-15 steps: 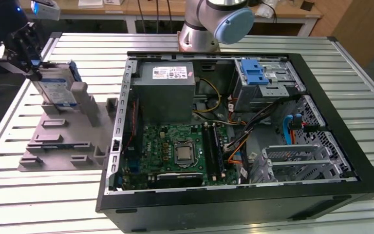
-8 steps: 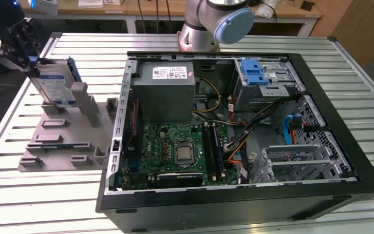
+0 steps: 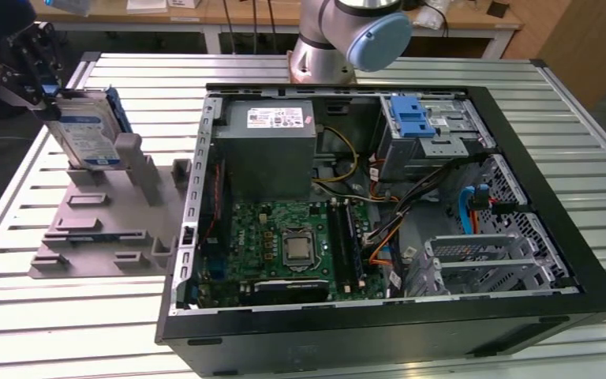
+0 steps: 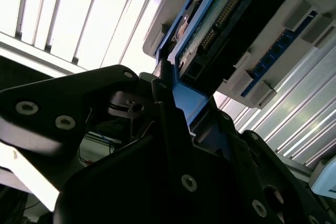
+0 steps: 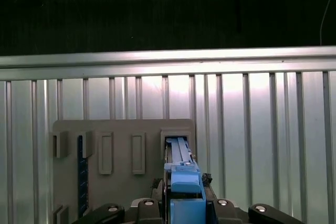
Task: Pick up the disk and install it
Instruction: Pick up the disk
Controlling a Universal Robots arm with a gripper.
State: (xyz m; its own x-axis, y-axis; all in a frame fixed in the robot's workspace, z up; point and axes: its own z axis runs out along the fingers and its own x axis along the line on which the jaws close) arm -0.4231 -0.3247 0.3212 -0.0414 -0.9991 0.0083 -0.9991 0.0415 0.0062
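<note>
Exterior view checked first: found the gripper far to that view's left, clamped on the upper edge of the disk. Saw the disk upright below the fingers and slightly tilted, its long axis running down and away from the gripper toward the grey holder on the table.

Confirmed the grip in the first wrist view: blue carrier pinched between the two fingers, its edge leading straight out to one slot of the holder. Could not tell whether the disk's lower edge sat in that slot or hung just clear of it. Made out the disk's connector end and the blue frame in the second wrist view, close against the fingers.

Placed the open case beyond the holder, toward the exterior view's right. Spotted the drive bay with its blue latch at the case's far corner, well apart from the gripper and the disk.

Judged the disk gripped at the holder and not installed.
</note>
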